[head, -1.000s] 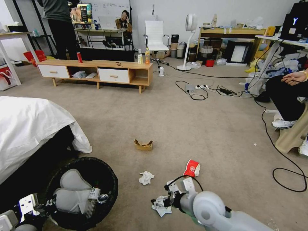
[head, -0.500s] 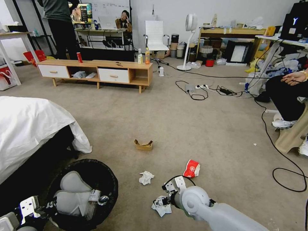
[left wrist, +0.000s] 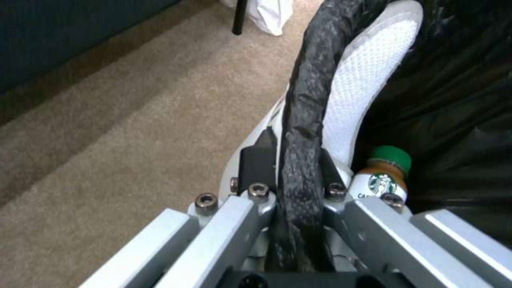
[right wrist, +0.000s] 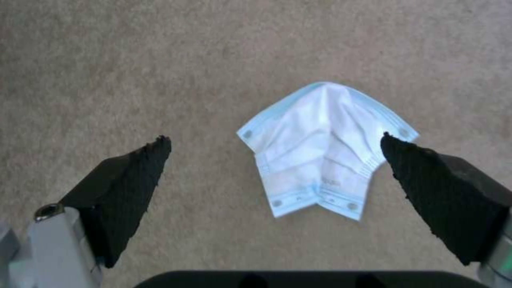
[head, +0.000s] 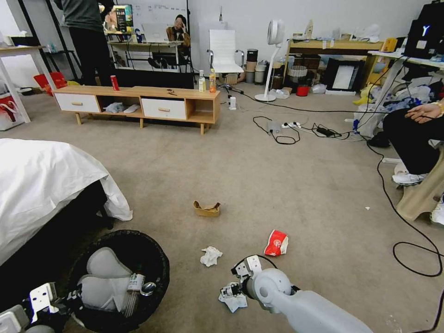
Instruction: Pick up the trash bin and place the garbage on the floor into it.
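The trash bin (head: pixel 152 259), lined with a black bag, stands on the floor at the lower left beside the bed. My left gripper (left wrist: pixel 296 156) is shut on its rolled rim (left wrist: pixel 307 100). A pale cloth (head: pixel 99 277) and a bottle (left wrist: pixel 381 180) lie inside it. Just above a white, blue-edged face mask (right wrist: pixel 320 160) flat on the carpet, my right gripper (right wrist: pixel 273 140) hangs open, a finger on each side. In the head view this gripper (head: pixel 230 291) is low in the middle. More garbage lies beyond: a crumpled tissue (head: pixel 211 255), a red-white crushed cup (head: pixel 276 243) and a tan cardboard tray (head: pixel 206 209).
A bed with a white sheet (head: pixel 41 185) fills the left side, close to the bin. Black cables (head: pixel 416 249) loop over the carpet at the right, near a seated person's legs (head: pixel 409 143). A low wooden bench (head: pixel 138 104) stands far back.
My right arm has swung a little leftward and its wrist has moved slightly farther out over the mask. The bin and my left gripper have barely shifted.
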{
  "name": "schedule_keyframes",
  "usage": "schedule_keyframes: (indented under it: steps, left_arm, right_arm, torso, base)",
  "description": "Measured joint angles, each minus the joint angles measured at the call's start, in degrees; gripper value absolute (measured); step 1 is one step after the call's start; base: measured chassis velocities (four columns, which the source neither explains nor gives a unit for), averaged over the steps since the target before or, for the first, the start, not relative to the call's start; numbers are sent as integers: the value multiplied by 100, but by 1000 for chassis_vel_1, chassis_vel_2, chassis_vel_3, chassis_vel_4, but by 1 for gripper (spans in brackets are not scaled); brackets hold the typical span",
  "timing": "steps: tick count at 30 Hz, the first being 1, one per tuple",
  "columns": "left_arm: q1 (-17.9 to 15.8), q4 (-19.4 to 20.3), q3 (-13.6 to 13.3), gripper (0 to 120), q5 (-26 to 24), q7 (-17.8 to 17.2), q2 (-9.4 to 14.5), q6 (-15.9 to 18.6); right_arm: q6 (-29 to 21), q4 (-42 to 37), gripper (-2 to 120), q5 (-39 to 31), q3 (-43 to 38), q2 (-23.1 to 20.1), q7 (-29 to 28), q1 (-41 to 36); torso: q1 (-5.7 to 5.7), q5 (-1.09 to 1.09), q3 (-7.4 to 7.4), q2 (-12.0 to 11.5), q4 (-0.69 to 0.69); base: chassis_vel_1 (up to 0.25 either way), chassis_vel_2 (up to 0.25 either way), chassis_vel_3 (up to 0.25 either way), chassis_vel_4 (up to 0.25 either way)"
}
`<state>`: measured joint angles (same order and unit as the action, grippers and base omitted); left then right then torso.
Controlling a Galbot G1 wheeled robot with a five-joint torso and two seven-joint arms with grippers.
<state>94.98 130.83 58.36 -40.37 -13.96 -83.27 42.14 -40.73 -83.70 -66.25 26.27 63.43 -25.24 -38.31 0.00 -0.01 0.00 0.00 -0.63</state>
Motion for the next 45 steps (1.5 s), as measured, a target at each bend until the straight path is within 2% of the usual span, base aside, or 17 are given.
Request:
schedule_keyframes:
  steps: [5,13,29,34,42,45]
  left_arm:
    - [19,9,-12,2,-1,0,-9,0]
    - [92,73,-7,2,0,0,-29,0]
    - [84,52,-18,2,38,6,-36,0]
    - [83,35,-25,2,44,8,-36,0]
    - [94,27,-51,2,59,11,-37,0]
    - [106,25,-63,2,70,15,-40,0]
  right_arm:
    - [19,166,100,88,-41,157,59,-1]
    - [203,864,100,621,-119,532,356,-15]
    - [307,1434,100,929,-185,735,600,-51]
    - [406,1835,87,1159,-198,901,759,-51]
    - [569,2303,79,1439,-272,1061,964,-72]
    - [630,2476,72,1597,-328,1148,1062,-65]
  torso:
    - [0,0,0,0,0]
    - [0,1,0,0,0]
    - [0,1,0,0,0]
    - [0,1,0,0,0]
    - [0,0,0,0,0]
    - [-1,-5,-3,4,-3]
  base:
    - [0,0,0,0]
    - [0,0,0,0]
    - [0,0,0,0]
    - [0,0,0,0]
    - [0,0,0,0]
    - [0,0,0,0]
